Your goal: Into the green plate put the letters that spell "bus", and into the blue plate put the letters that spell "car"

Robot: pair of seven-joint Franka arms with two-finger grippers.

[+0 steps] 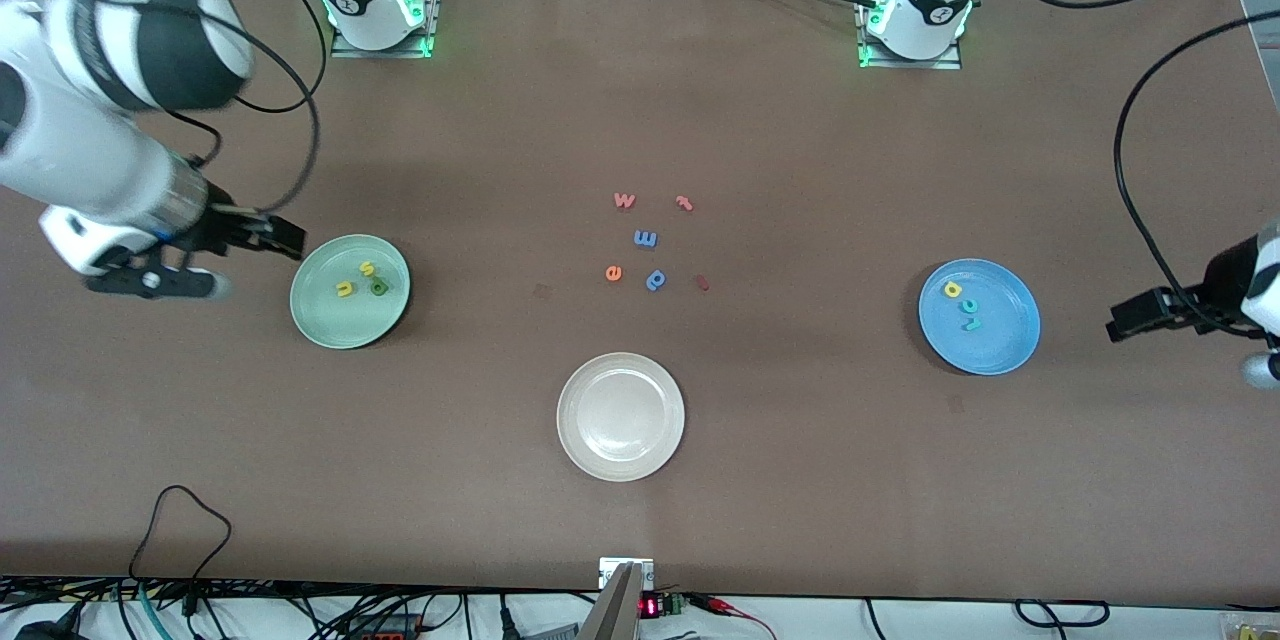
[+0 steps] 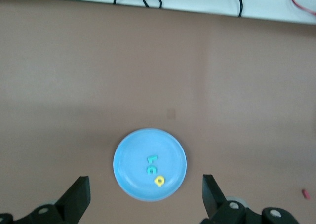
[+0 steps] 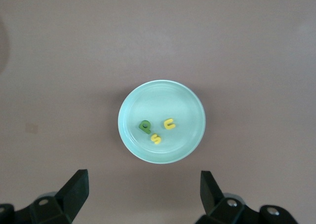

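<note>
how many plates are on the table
3: a round mint-green plate toward the right arm's end, a round bright blue plate toward the left arm's end, a cream-white plate between them, nearest the front camera.

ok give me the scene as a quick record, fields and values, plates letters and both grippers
green plate: holds yellow u, yellow s, green b
blue plate: holds yellow a, teal c, teal r
cream plate: nothing in it
loose letters: on the table's middle, between the two arms' ends
right gripper: open, holding nothing, beside the green plate
left gripper: open, holding nothing, beside the blue plate
task: both words sorted
</note>
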